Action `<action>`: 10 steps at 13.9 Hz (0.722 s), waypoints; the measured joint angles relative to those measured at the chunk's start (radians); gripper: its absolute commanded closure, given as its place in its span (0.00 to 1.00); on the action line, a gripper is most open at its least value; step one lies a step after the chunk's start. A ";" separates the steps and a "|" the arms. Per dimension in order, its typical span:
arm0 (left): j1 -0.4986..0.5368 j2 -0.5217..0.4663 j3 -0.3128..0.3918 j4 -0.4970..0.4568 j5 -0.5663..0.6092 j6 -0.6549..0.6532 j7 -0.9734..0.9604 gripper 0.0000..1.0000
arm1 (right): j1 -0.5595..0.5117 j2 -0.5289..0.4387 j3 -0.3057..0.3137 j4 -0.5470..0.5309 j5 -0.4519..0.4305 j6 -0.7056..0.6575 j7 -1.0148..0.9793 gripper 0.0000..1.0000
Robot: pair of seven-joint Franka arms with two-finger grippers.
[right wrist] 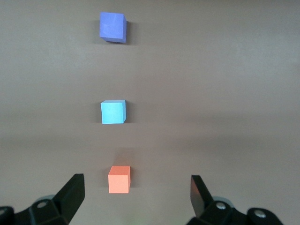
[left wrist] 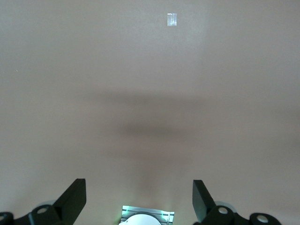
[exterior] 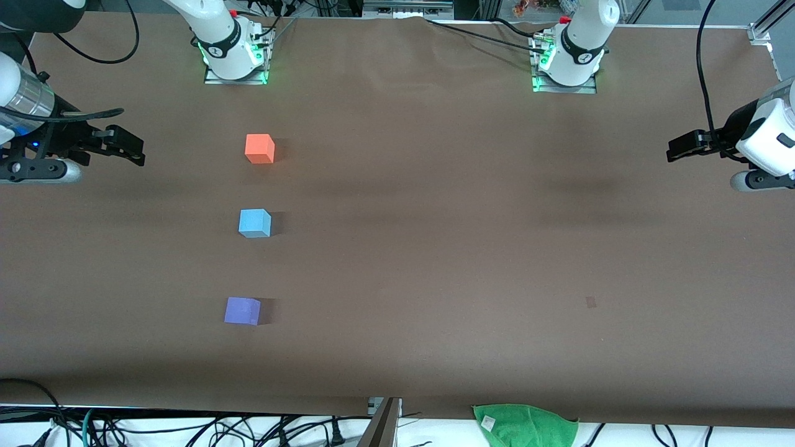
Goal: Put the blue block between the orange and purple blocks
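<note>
On the brown worktop [exterior: 435, 248] we see three cubes in a line toward the right arm's end: the orange block [exterior: 259, 149] farthest from the front camera, the blue block [exterior: 254, 223] between, the purple block [exterior: 242, 311] nearest, all apart from one another. The right pincer [exterior: 121, 146] and left pincer [exterior: 683, 149] wait at their own ends of the worktop, fingers spread, holding nothing. A green cloth [exterior: 525, 425] lies at the near edge.

Even overhead light; my table [exterior: 435, 248] looks sharp, soft shadows beside each cube, green glow at my bases.
</note>
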 measured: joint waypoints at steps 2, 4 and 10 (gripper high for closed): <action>0.000 0.000 0.000 0.000 0.000 0.000 0.000 0.00 | 0.006 0.000 0.001 0.000 0.000 -0.002 0.019 0.00; 0.000 0.000 0.000 0.000 0.000 0.000 0.000 0.00 | 0.010 0.000 0.001 0.000 0.000 -0.002 0.025 0.00; 0.000 0.000 0.000 0.000 0.000 0.000 0.000 0.00 | 0.012 0.000 0.002 0.000 0.000 -0.004 0.027 0.00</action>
